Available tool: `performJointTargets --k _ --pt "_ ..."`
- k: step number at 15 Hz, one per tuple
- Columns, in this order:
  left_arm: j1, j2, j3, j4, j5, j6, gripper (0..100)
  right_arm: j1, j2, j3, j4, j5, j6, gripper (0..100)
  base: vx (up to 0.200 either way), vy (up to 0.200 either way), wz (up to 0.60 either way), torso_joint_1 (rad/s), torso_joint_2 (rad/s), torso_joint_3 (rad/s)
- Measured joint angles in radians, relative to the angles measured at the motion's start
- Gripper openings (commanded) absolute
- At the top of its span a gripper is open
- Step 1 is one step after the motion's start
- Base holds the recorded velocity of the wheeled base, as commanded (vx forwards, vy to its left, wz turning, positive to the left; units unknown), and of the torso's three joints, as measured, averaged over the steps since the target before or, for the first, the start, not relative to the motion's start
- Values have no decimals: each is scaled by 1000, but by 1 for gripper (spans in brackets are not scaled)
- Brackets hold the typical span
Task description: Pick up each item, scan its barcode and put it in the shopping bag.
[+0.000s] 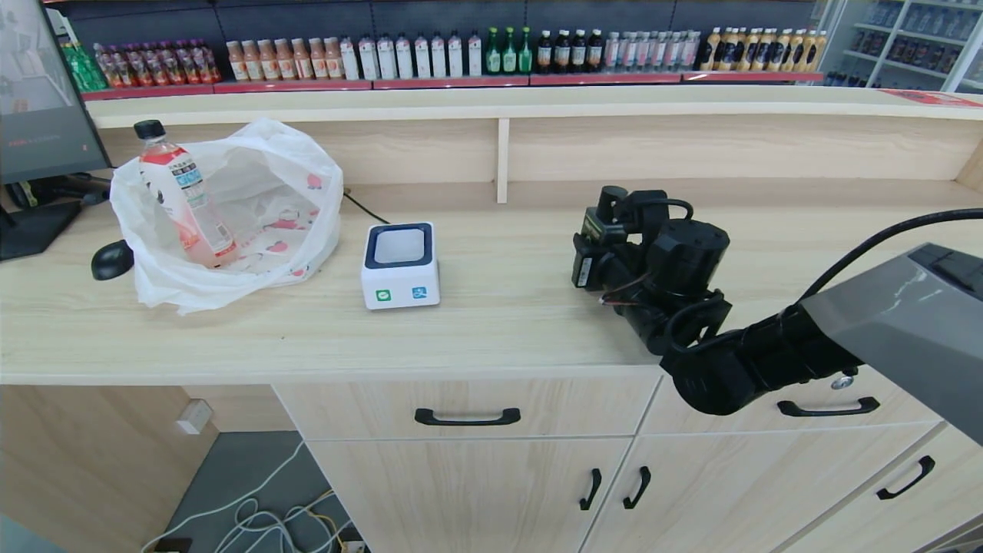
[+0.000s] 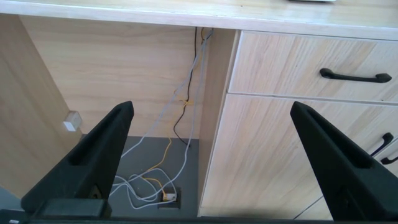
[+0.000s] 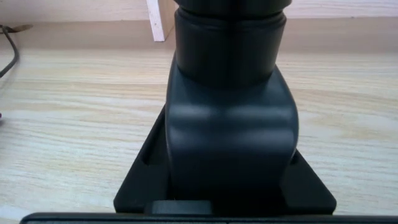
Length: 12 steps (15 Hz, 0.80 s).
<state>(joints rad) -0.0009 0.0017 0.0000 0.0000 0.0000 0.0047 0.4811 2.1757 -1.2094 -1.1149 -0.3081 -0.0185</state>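
A pale wooden bench (image 1: 499,322) runs across the head view. Towards its left end sits a white plastic shopping bag (image 1: 307,184), its mouth open. Inside it stands a bottle (image 1: 188,203) of pink drink with a black cap, tilted, its neck rising above the bag's rim. Just to the right of the bag, apart from it, is a small white box scanner (image 1: 400,265) with a dark-framed window on top. A black mouse (image 1: 112,259) lies against the bag's left side, and a dark monitor (image 1: 38,92) stands behind it.

My right tool (image 1: 618,230) hangs over the right part of the bench, well apart from the scanner and the bag. It is partly closed, most likely on something between its jaws.

My left tool (image 2: 211,109) is released, its jaws spread wide and holding nothing. It is in front of the bench, facing the wooden drawer fronts (image 2: 292,62) and loose cables (image 2: 149,180) on the floor.

Rows of drink bottles line a shelf (image 1: 461,81) behind the bench.
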Motion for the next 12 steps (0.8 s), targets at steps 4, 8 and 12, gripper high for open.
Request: performJointTargets --k 4,8,12 --pt "0 0 0 0 0 0 100 0 1 -1 0 0 0 0 0 0 0 0 0 0" --pt "0 0 0 0 0 0 100 0 -4 0 1 0 -1 0 0 0 0 0 0 0" --pt "1 0 0 0 0 0 100 2 -37 5 -1 0 -2 0 0 0 0 0 0 0"
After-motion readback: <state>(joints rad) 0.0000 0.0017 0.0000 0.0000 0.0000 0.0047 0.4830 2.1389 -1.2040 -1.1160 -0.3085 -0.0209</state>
